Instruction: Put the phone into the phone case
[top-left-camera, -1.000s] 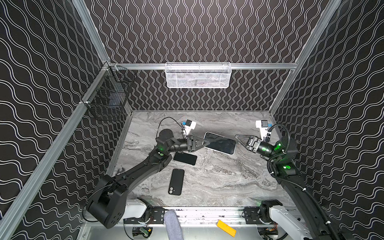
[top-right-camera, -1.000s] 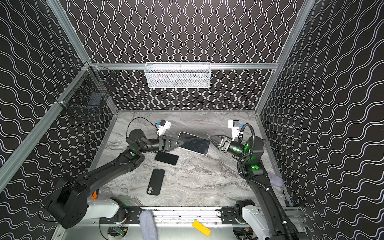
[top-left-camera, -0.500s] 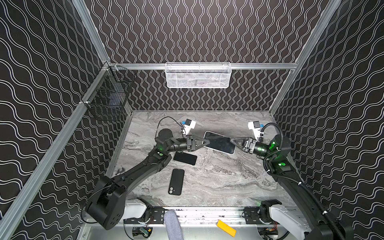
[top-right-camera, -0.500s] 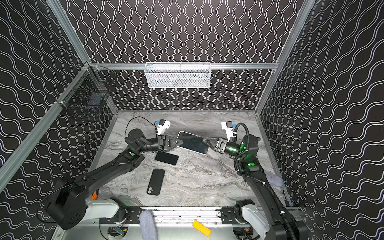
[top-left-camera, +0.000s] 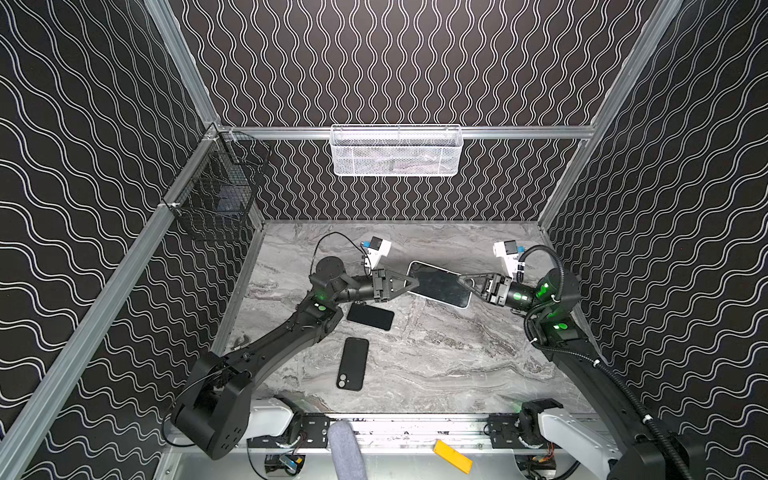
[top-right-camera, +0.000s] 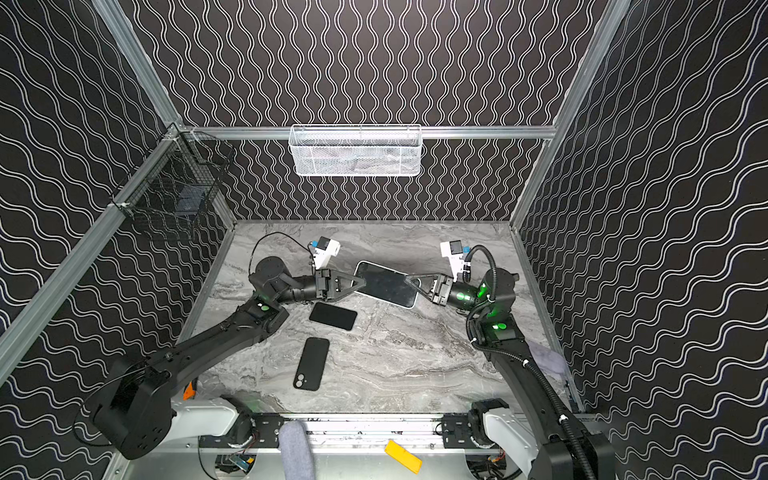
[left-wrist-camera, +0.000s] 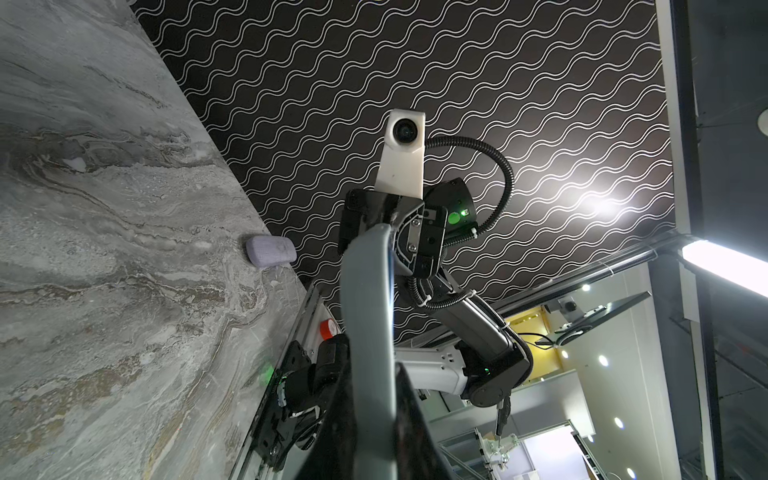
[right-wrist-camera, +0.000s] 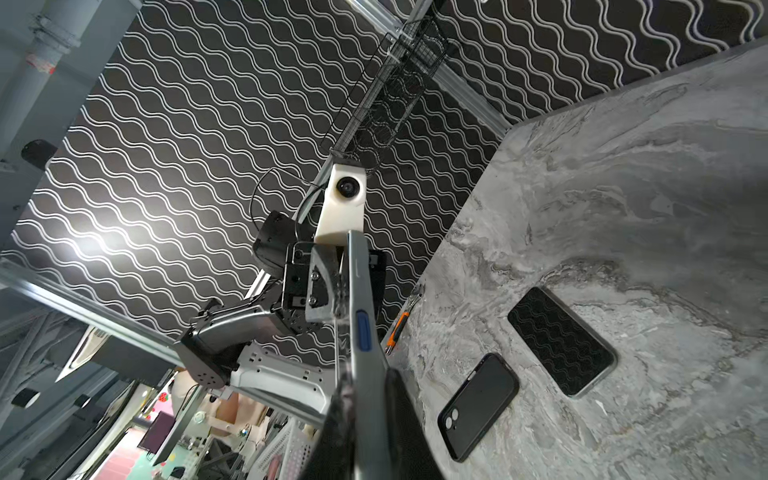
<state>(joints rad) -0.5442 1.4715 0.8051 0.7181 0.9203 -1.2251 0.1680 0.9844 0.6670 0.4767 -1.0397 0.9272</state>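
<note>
A grey-rimmed phone case (top-left-camera: 440, 284) (top-right-camera: 384, 284) with a dark glossy face hangs level above the marble table, held at both ends. My left gripper (top-left-camera: 415, 282) (left-wrist-camera: 370, 415) is shut on its left end. My right gripper (top-left-camera: 459, 279) (right-wrist-camera: 365, 415) is shut on its right end, near a blue side button (right-wrist-camera: 363, 330). I cannot tell whether anything sits inside it. A black phone (top-left-camera: 370, 316) (right-wrist-camera: 561, 340) lies screen up on the table below the left gripper. Nearer the front lies a second black phone-shaped thing (top-left-camera: 353, 363) (right-wrist-camera: 478, 405), its two camera lenses facing up.
A white mesh basket (top-left-camera: 397, 151) hangs on the back wall and a black wire basket (top-left-camera: 216, 199) on the left wall. A lilac pad (left-wrist-camera: 270, 251) (top-right-camera: 544, 357) lies at the table's right edge. An orange-handled tool (right-wrist-camera: 397, 328) lies at the left edge.
My right gripper has moved left to the case's right end and shut on it. The left gripper has kept its hold and place.
</note>
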